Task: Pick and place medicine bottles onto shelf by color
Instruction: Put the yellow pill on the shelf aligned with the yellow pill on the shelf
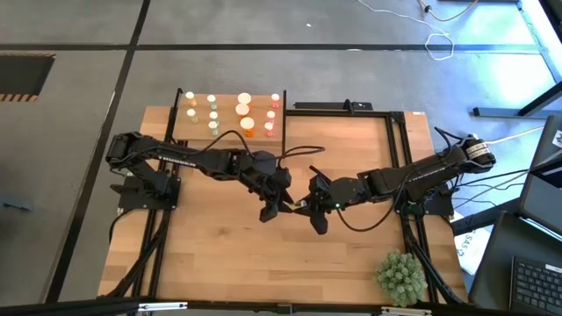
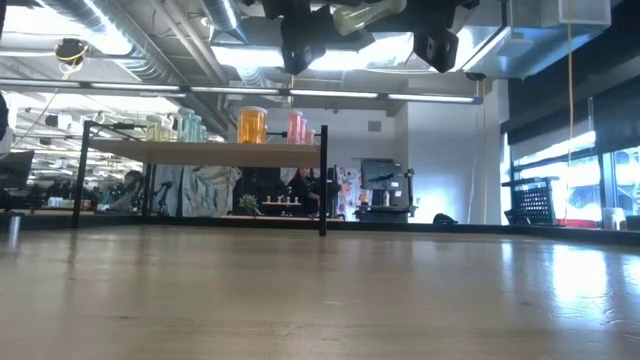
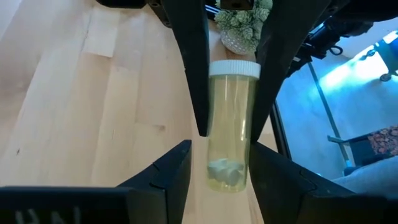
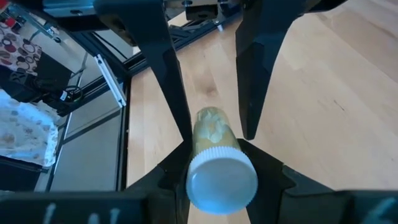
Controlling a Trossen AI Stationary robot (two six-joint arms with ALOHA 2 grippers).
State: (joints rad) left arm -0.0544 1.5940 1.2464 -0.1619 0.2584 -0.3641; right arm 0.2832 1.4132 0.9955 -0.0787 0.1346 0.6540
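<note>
Pale green bottle (image 3: 231, 124) lies sideways in mid-air at frame centre in the high view, both grippers around it: left gripper (image 3: 219, 165) part open at its base, right gripper (image 4: 214, 163) clamped by the cap. Handover, seemingly; next, one should release, then carry to the shelf (image 1: 230, 140), upper left.

We see the wooden table (image 1: 219, 254) with a spiky green plant ball (image 1: 401, 277) near its corner, a laptop keyboard (image 1: 536, 285) off the edge, and white cables (image 1: 439, 39) on the floor.
</note>
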